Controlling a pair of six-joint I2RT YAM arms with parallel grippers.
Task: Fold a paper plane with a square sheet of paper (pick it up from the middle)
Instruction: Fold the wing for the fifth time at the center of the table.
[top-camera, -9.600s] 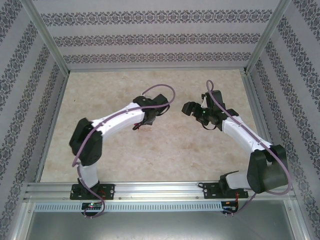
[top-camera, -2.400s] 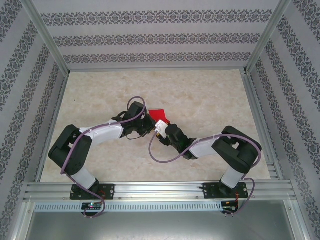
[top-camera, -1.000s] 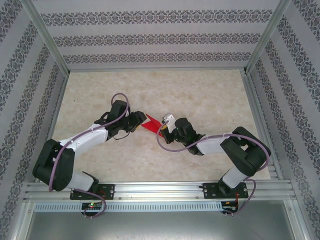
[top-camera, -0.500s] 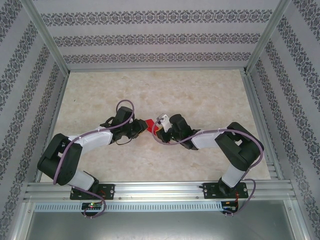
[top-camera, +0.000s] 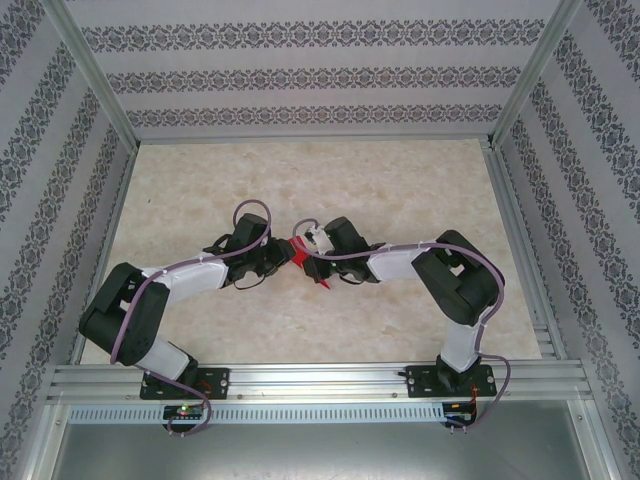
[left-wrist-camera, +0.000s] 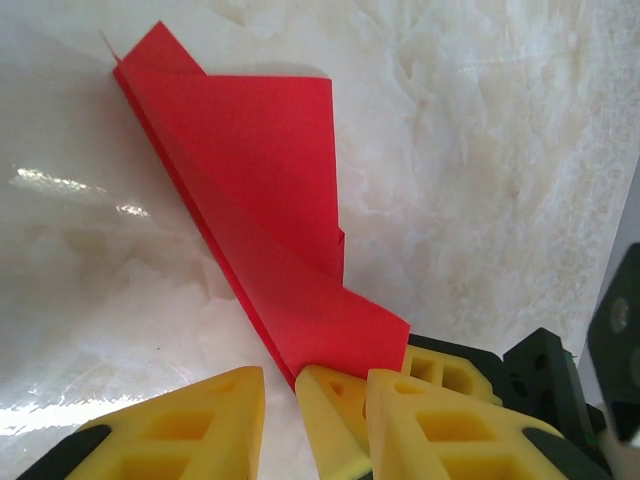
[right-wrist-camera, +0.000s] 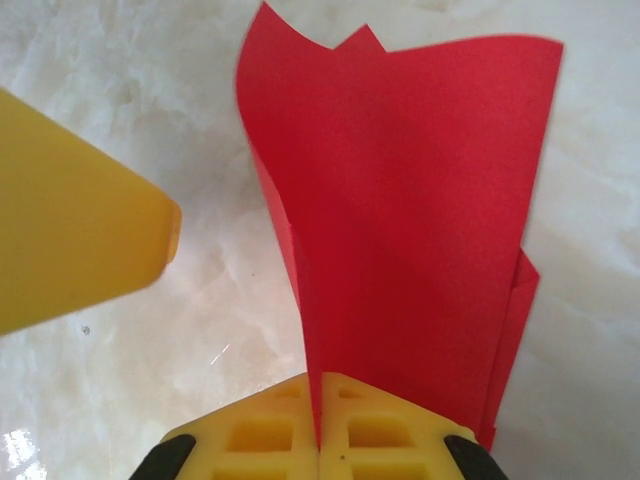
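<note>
The two arms have drawn closer than a moment ago, their wrists almost meeting in the middle of the table (top-camera: 400, 180). The right gripper (right-wrist-camera: 320, 400) is pinched tight on the bottom edge of the folded red paper (right-wrist-camera: 400, 200), which looks bunched narrower than a second back. The left gripper (left-wrist-camera: 285, 390) sits with its jaws slightly apart at the paper's lower corner.
</note>
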